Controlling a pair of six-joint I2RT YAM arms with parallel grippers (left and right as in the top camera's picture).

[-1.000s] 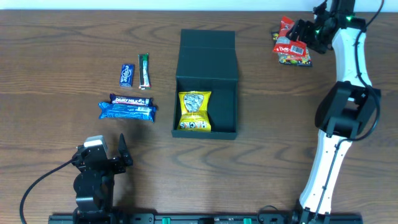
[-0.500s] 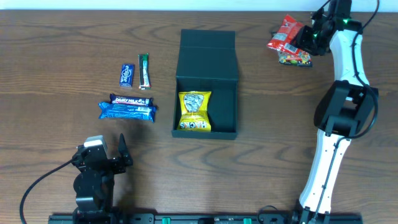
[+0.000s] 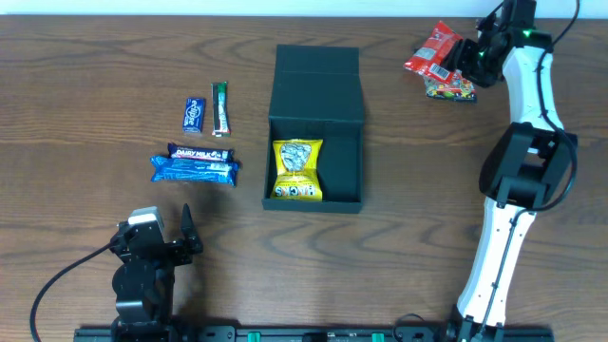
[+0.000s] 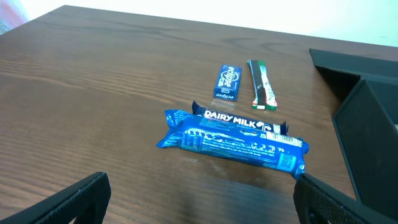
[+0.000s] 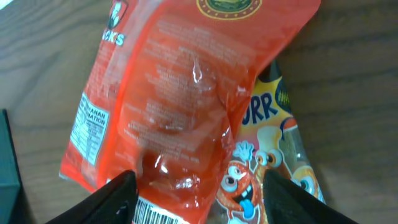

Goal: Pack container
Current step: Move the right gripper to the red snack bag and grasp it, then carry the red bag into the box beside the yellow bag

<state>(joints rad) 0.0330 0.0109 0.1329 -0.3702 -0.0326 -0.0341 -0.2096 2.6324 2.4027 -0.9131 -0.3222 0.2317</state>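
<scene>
container: one dark teal box (image 3: 315, 123), lying ahead and right of the left jaws, left of the right jaws and nearer the base than them.
axis: long axis is running base-to-far edge; lid flap is lying open at the far end, open tray is facing up at the near end.
inside: one yellow snack packet (image 3: 298, 171) is lying flat in the tray, against its left wall.
left group: four items are sitting straight ahead of the left jaws, left of the container. One blue wrapper (image 4: 233, 141), one Dairy Milk bar (image 4: 239, 118) touching its far side, one small blue Eclipse pack (image 4: 228, 81), one thin green-white stick (image 4: 262, 92) just beside it.
left gripper (image 4: 202, 202): fingers are spread wide, holding nothing, nothing between them.
right gripper (image 5: 202, 202): jaws are closing on the near edge of one red packet (image 5: 186, 87).
under right jaws: one colourful cartoon packet (image 5: 273, 168) is lying on the table (image 3: 76, 85), partly under the red one.
</scene>
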